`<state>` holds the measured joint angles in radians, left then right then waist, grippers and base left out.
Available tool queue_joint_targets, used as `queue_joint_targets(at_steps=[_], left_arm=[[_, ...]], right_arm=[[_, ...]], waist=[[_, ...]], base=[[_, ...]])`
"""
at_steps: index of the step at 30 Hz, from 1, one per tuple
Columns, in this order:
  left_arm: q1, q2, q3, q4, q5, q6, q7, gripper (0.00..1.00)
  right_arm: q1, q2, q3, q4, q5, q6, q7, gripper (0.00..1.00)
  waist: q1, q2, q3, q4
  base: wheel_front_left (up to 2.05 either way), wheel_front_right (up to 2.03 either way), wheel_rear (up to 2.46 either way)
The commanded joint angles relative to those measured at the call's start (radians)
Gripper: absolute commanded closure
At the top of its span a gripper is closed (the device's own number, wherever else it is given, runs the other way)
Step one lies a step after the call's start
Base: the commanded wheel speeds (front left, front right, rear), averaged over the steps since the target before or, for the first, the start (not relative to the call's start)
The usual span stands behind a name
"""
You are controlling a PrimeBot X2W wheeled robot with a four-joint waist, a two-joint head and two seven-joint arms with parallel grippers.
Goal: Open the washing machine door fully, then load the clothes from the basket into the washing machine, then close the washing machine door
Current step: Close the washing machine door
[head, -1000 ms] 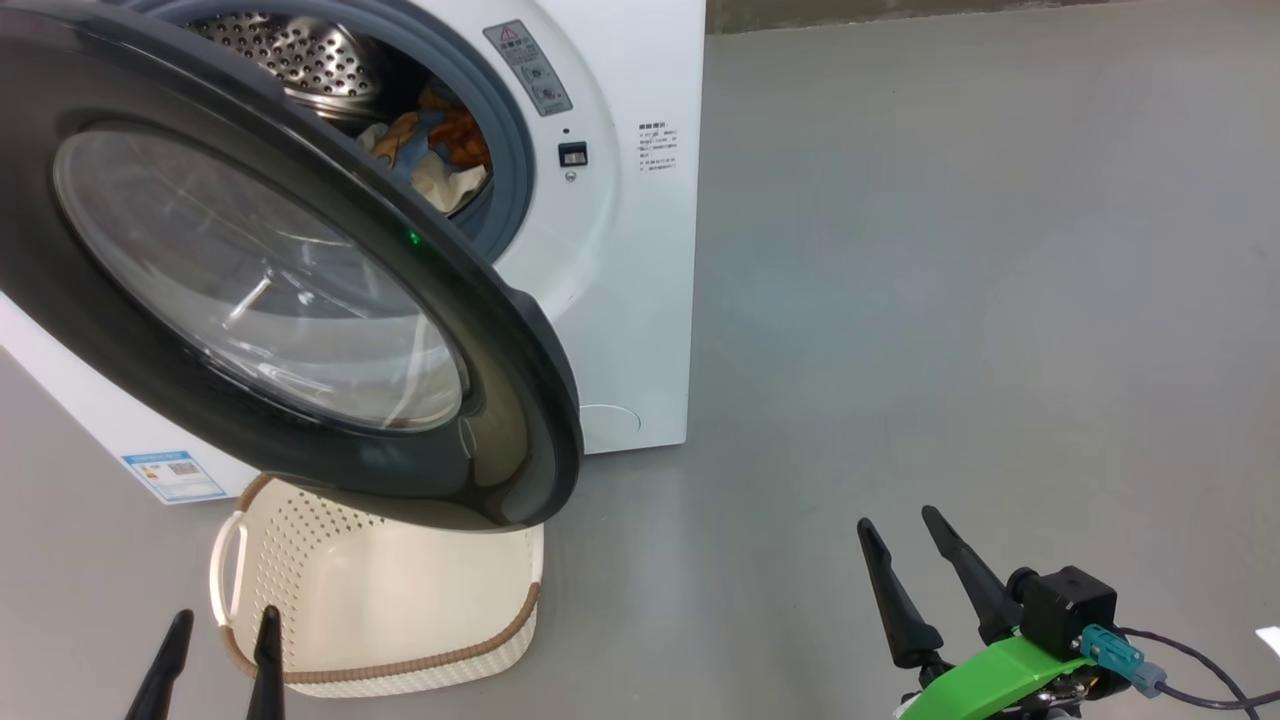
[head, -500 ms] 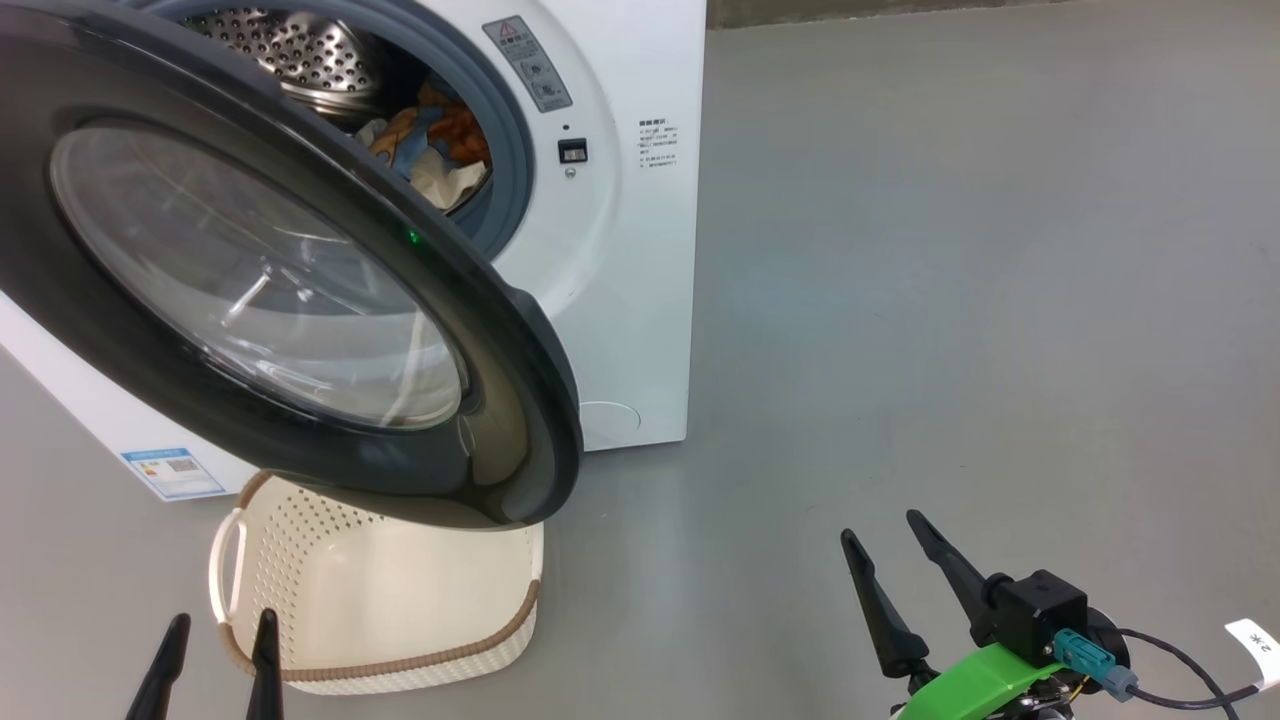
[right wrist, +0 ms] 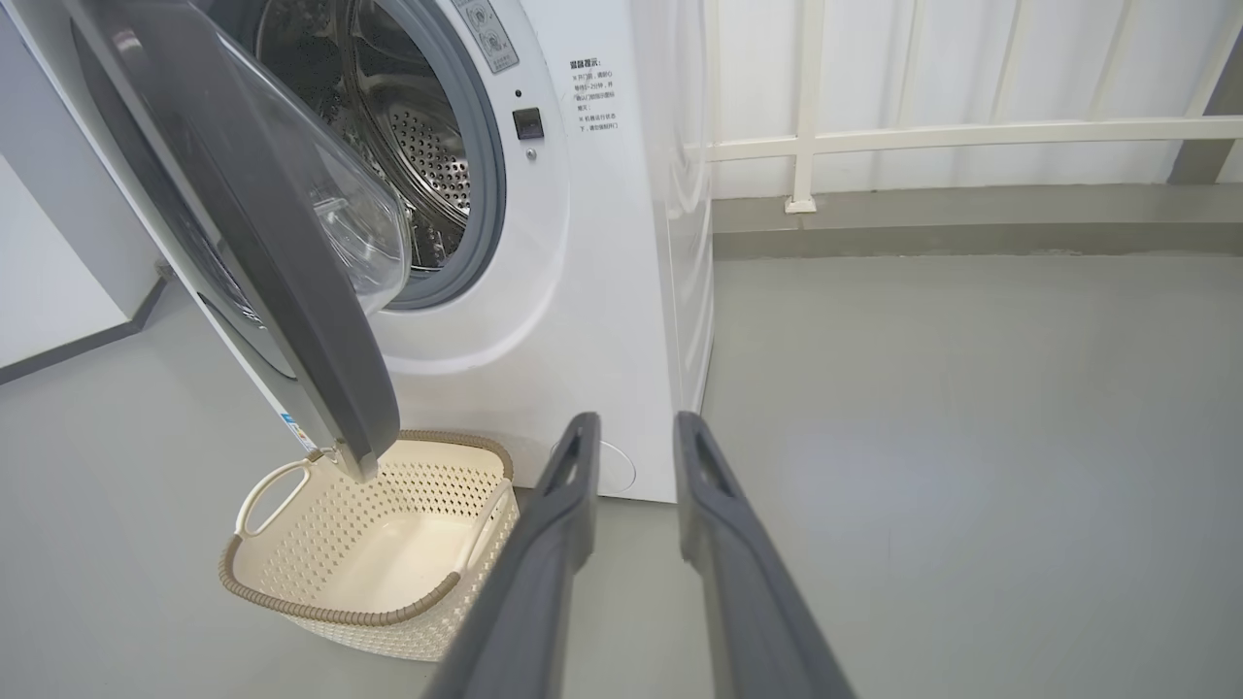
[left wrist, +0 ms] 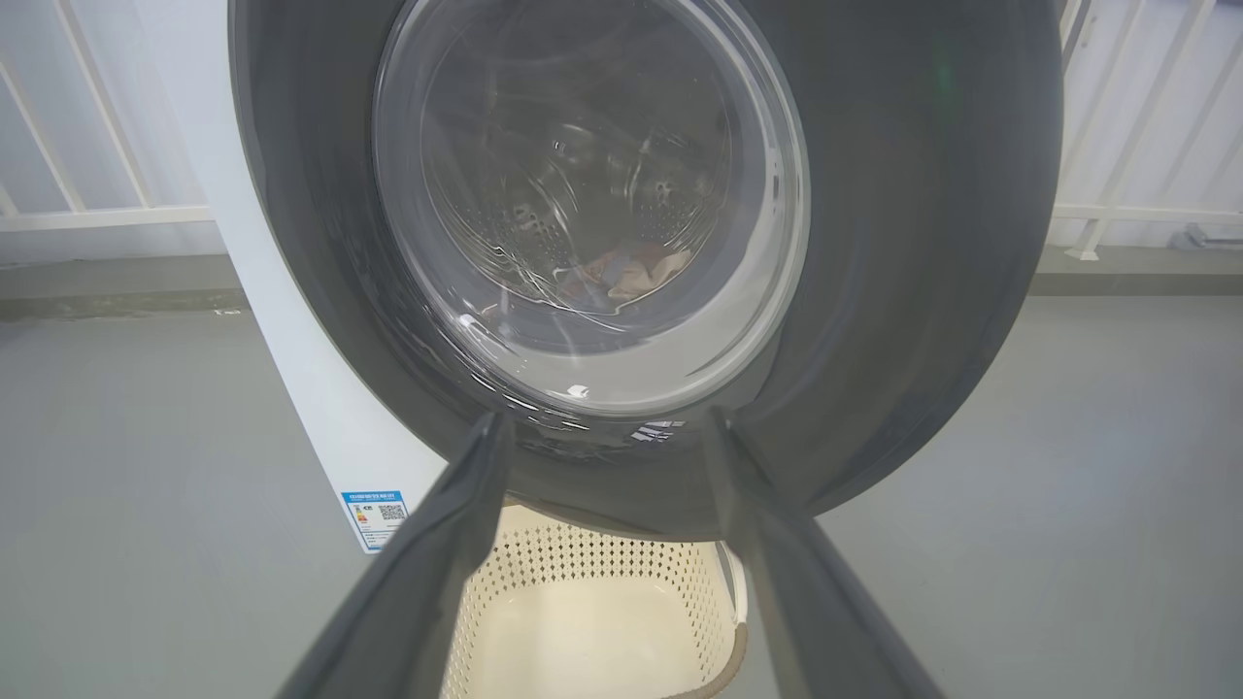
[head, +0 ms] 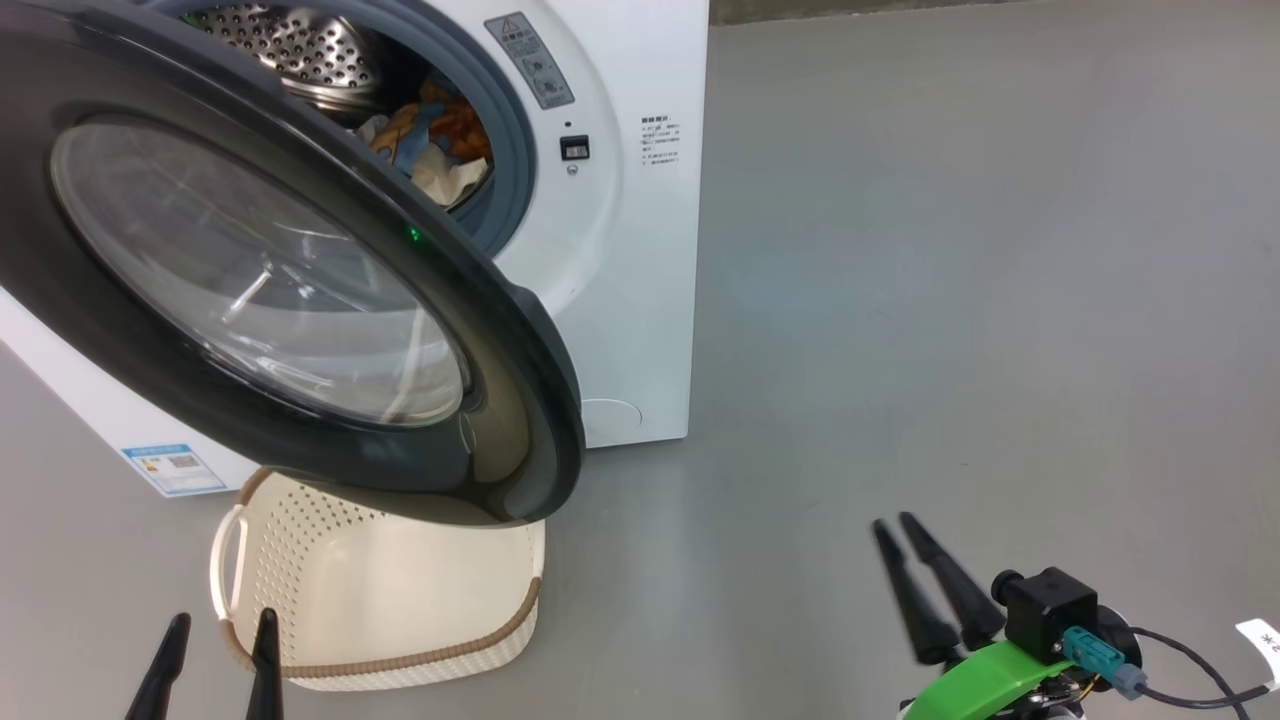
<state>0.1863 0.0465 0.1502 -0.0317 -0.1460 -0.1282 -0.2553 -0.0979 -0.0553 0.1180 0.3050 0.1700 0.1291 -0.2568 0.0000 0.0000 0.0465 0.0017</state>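
- Glossy black-rimmed round glass door (head: 530,400) stands open; blue-orange fabric clothes (head: 440,150) lie in the drum.
- My left end effector (head: 222,640) gapes, right end effector (head: 893,523) barely parted; both empty.
- Risk: my push skids off the slick rim, leaving the door unlatched.

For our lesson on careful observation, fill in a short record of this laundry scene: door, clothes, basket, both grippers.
Door: washing machine door open, overhanging the basket
Laundry: clothes in the drum of the washing machine
Basket: on the floor, looks empty
Left arm: left gripper open, holding nothing
Right arm: right gripper fingers narrowly apart, holding nothing
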Motion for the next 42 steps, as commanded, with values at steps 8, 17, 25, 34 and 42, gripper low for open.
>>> queue_joint_targets(at_steps=[8,17,25,34,42], left_arm=[[-0.04,0.004,0.042,-0.026,-0.004,-0.002,-0.006,0.0],[-0.054,0.004,0.039,-0.022,-0.016,-0.002,-0.006,0.0],[-0.069,0.004,0.026,-0.013,-0.035,0.0,-0.006,0.0],[-0.084,0.004,-0.002,-0.006,-0.047,0.0,-0.006,0.0],[-0.113,0.004,-0.033,-0.011,-0.057,-0.001,-0.006,0.0]], right_arm=[[-0.034,0.005,0.02,-0.219,-0.011,0.002,-0.005,1.0],[-0.08,-0.028,0.155,-0.457,-0.11,0.002,-0.005,1.0],[-0.13,-0.099,0.321,-0.53,-0.111,0.002,-0.005,1.0],[-0.22,-0.175,0.546,-0.369,-0.046,0.002,-0.005,1.0],[-0.299,-0.181,0.653,-0.228,0.013,0.002,-0.005,1.0]], waist=[[0.0,0.0,0.012,0.002],[0.0,0.0,0.024,0.019],[0.0,0.0,0.027,0.071],[0.0,0.0,0.031,0.143],[0.0,0.0,0.076,0.215]], base=[[0.0,0.0,0.0],[0.0,0.0,0.0],[0.0,0.0,0.0],[0.0,0.0,0.0],[0.0,0.0,0.0]])
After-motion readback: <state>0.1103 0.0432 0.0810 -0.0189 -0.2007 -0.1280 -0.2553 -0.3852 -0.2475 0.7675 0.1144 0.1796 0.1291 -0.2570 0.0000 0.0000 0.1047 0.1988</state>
